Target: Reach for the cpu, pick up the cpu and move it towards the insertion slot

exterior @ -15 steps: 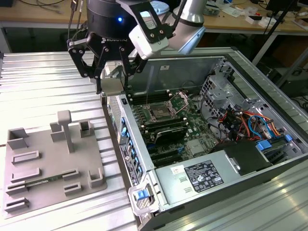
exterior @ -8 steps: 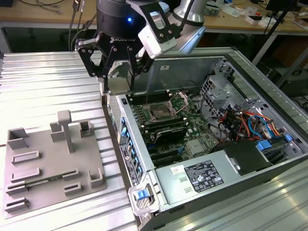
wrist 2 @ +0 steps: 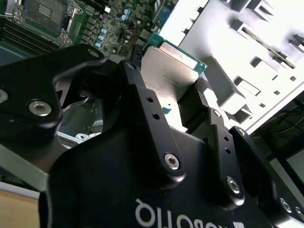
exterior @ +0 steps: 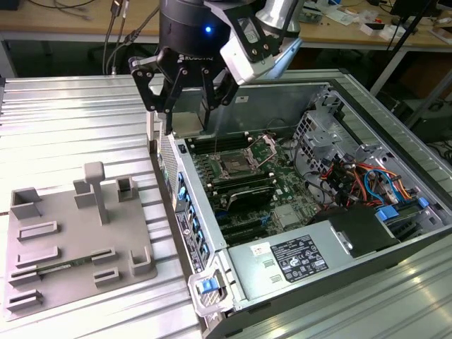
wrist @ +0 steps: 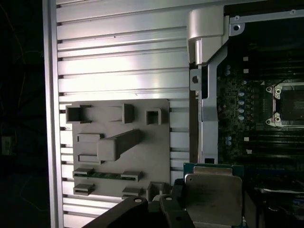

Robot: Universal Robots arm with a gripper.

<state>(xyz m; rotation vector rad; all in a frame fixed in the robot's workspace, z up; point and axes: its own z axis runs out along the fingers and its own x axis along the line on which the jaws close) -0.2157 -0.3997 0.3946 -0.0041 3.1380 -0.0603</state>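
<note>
Big ribbed aluminium worktop [exterior: 70,127] under everything, with an open computer case [exterior: 395,233] taking up the exterior view's right half. Green motherboard [exterior: 282,191] lying flat inside, long black memory slots [exterior: 244,185] alongside the insertion slot [exterior: 234,168], which has the shiny frame and dark centre, also visible in the first wrist view [wrist: 289,104] and in a corner of the second wrist view [wrist 2: 45,14]. Bundle of red, blue and orange cables [exterior: 367,180] at the case's far side from the fixture. Grey plastic fixture [exterior: 70,240] sitting on the worktop to the exterior view's left of the case, well apart from the socket, with blocks and recesses on top. Black end effector [exterior: 185,106] hanging over the case's edge wall, just beside the board's near corner, fingers [wrist 2: 202,95] clamped on the cpu [wrist 2: 166,71]. Chip held up in the air, silvery top and thin green rim showing in both wrist views [wrist: 213,197], off the fixture and near the case wall, not yet over the socket.
</note>
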